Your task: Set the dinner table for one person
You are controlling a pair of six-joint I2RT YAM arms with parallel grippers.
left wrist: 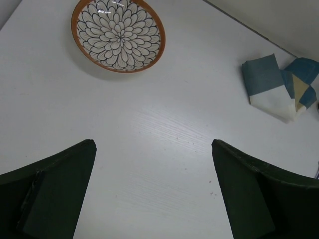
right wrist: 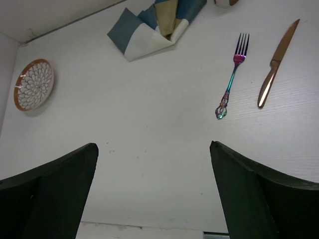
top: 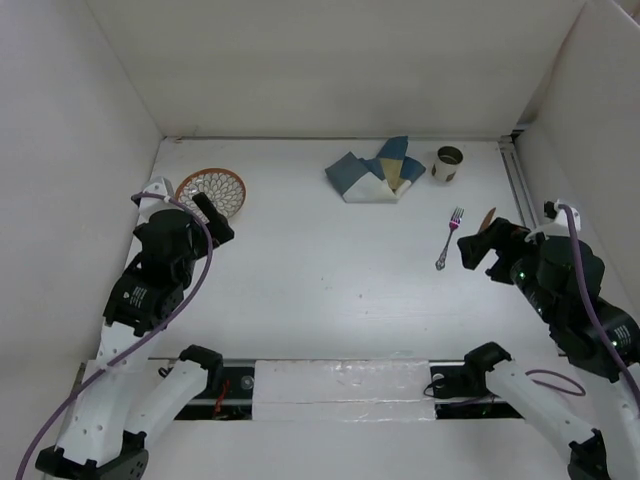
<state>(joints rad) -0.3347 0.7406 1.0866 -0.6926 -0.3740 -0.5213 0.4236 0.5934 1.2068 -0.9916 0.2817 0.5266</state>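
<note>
Both left fingers and right fingers gape wide, empty. Setting seems unstarted: plate in the worktop's far-left corner, cloth and cup at the far edge, fork and knife near the right edge. Next, likely spreading the cloth.

Bench layout, read from the top view.

- Plate: far left of the bench, near the left wall.
- Folded placemat: far side, right of centre, well apart from the plate, close to the back wall.
- Cup: upright, just right of the placemat, not touching it.
- Fork: nearer than the cup, tines toward the back wall, handle toward the near edge.
- Knife: just right of the fork, roughly parallel, apart from it.

All five rest directly on the bench.
</note>
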